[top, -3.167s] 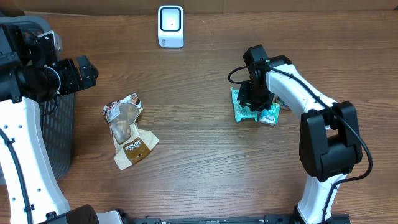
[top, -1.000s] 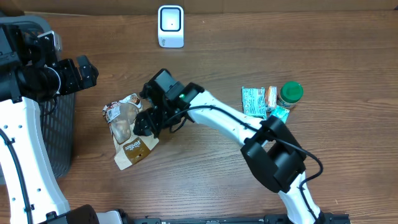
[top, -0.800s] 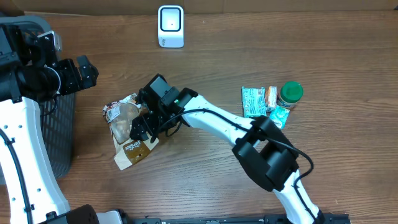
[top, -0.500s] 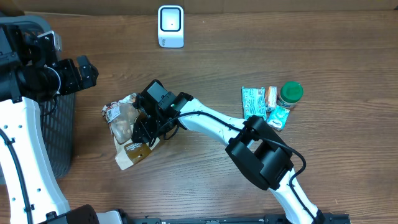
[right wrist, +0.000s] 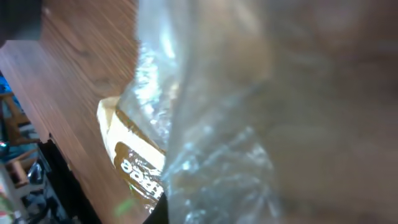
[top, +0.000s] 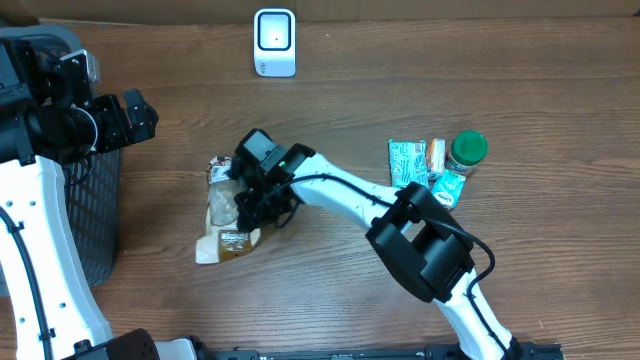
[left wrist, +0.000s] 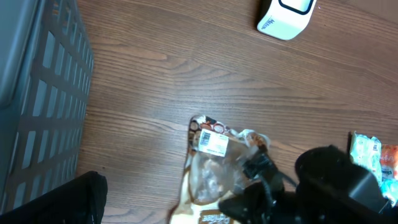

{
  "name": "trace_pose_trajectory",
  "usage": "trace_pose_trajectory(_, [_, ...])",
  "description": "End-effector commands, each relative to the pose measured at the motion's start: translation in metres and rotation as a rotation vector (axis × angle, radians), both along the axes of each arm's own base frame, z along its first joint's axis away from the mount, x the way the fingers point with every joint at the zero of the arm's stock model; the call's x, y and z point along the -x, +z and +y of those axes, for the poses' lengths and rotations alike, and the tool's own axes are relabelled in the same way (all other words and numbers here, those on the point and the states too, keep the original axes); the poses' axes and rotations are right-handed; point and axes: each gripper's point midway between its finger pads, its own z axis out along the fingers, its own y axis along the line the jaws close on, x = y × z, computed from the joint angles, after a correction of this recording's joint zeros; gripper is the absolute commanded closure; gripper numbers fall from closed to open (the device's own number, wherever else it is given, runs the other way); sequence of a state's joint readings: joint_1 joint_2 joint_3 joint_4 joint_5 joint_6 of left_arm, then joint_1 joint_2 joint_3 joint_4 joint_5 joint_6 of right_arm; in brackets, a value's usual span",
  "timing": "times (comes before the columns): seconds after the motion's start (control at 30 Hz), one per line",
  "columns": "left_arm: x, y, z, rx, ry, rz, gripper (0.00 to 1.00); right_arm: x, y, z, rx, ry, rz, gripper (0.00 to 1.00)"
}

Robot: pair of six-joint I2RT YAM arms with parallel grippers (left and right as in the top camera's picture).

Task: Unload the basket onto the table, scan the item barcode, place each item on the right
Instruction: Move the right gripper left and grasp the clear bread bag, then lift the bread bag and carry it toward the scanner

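The item, a clear snack bag with a brown-and-cream label (top: 226,212), lies on the wooden table left of centre. My right gripper (top: 248,203) is shut on its right side. In the left wrist view the bag (left wrist: 211,174) shows a white barcode sticker (left wrist: 214,144) near its top, with the black right gripper (left wrist: 264,186) beside it. The bag's crinkled plastic (right wrist: 205,124) fills the right wrist view and hides the fingers. The white scanner (top: 275,42) stands at the table's far edge. My left gripper (top: 137,115) hangs open at the far left, away from the bag.
A dark mesh basket (top: 97,220) stands at the left edge, under the left arm. Green packets (top: 408,162) and a green-lidded jar (top: 467,150) sit to the right. The scanner (left wrist: 286,15) also shows at the top of the left wrist view.
My right gripper closed on the bag and dragged it a little to the right, turning it more upright in the overhead view. The left arm has not moved.
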State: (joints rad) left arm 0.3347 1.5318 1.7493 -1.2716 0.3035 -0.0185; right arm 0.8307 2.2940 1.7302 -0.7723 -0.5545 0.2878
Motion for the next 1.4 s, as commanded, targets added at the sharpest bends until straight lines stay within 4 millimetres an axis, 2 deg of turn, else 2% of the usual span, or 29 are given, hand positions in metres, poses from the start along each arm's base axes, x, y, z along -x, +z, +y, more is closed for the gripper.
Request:
trace_pose_trajectory(0.0, [-0.001,0.005,0.000,-0.013,-0.014,-0.016,0.00,-0.030,0.018,-0.018,0.003,-0.071,-0.026,0.96])
trace_pose_trajectory(0.17, [-0.001,0.005,0.000,-0.013,-0.015,-0.016,0.00,-0.062,0.033,-0.057,0.068,-0.170,-0.070,0.96])
trace_pose_trajectory(0.23, [-0.001,0.005,0.000,-0.013,-0.015,-0.016,0.00,-0.067,0.037,-0.067,0.080,-0.193,-0.066,0.96])
trace_pose_trajectory(0.33, [-0.001,0.005,0.000,-0.013,-0.015,-0.015,0.01,-0.064,0.038,-0.077,0.101,-0.205,-0.035,0.96])
trace_pose_trajectory(0.47, [-0.001,0.005,0.000,-0.013,-0.015,-0.016,0.01,-0.047,0.035,-0.082,0.138,-0.143,-0.007,0.96])
trace_pose_trajectory(0.63, [-0.001,0.005,0.000,-0.013,-0.015,-0.016,0.00,-0.032,0.034,-0.087,0.139,0.014,-0.045,0.84])
trace_pose_trajectory(0.7, [-0.001,0.005,0.000,-0.013,-0.015,-0.015,0.01,-0.034,0.041,-0.090,0.125,0.065,-0.066,0.79])
trace_pose_trajectory(0.87, [-0.001,0.005,0.000,-0.013,-0.014,-0.016,0.00,-0.063,0.081,-0.110,0.118,0.018,-0.095,0.66])
trace_pose_trajectory(0.93, [-0.001,0.005,0.000,-0.013,-0.015,-0.016,0.00,-0.077,0.098,-0.122,0.117,-0.040,-0.092,0.59])
trace_pose_trajectory(1.0, [-0.001,0.005,0.000,-0.013,-0.015,-0.016,0.00,-0.089,0.106,-0.133,0.130,-0.154,-0.051,0.50])
trace_pose_trajectory(1.1, [-0.001,0.005,0.000,-0.013,-0.015,-0.016,0.01,-0.101,0.101,-0.151,0.162,-0.324,0.037,0.35])
trace_pose_trajectory(1.2, [-0.001,0.005,0.000,-0.013,-0.014,-0.015,0.00,-0.101,0.083,-0.160,0.194,-0.438,0.123,0.30])
trace_pose_trajectory(1.3, [-0.001,0.005,0.000,-0.013,-0.015,-0.016,0.00,-0.089,0.062,-0.155,0.178,-0.467,0.216,0.28])
trace_pose_trajectory(1.37, [-0.001,0.005,0.000,-0.013,-0.015,-0.015,0.00,-0.077,0.055,-0.141,0.114,-0.439,0.275,0.28])
